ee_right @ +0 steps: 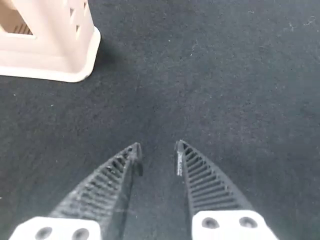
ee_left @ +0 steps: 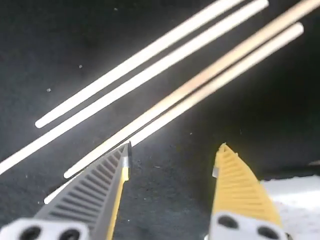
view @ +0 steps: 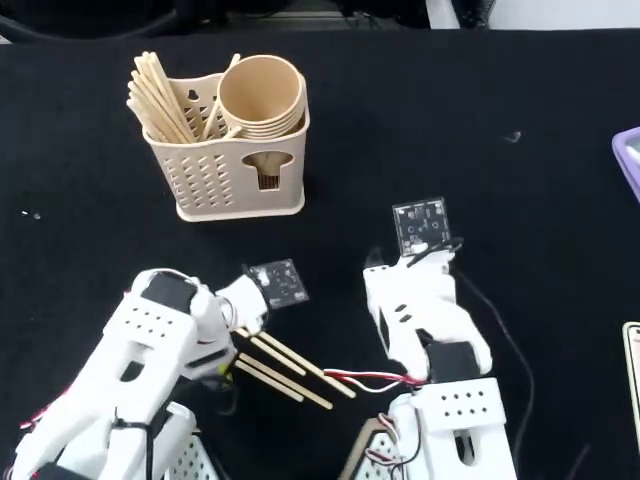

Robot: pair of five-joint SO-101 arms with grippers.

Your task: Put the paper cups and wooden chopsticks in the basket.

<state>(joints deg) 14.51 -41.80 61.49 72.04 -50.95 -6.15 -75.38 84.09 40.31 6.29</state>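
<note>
Looking down from the high view, the basket (view: pixel 225 175) sits in the upper left of the frame on the black desk (view: pixel 480 130). It already has a stack of paper cups (view: pixel 262 95) in its right half and a bunch of wooden chopsticks (view: pixel 160 95) poking out of its left half.

More loose chopsticks (view: pixel 290 370) lie flat on the desk in the lower middle of the frame, slanting down to the right, just beside the left arm (view: pixel 150 350). The left wrist view shows four of them side by side. The left pincer (ee_left: pixel 175 147) is wide open right over them with nothing between its fingers, and the grey fingertip (ee_left: pixel 125 152) overlaps the end of the nearest stick.

The right arm (view: pixel 430 320) is lower centre-right. Its right pincer (ee_right: pixel 157 146) is open just a crack, holding nothing, over bare desk, with a corner of the basket off to one side.
</note>
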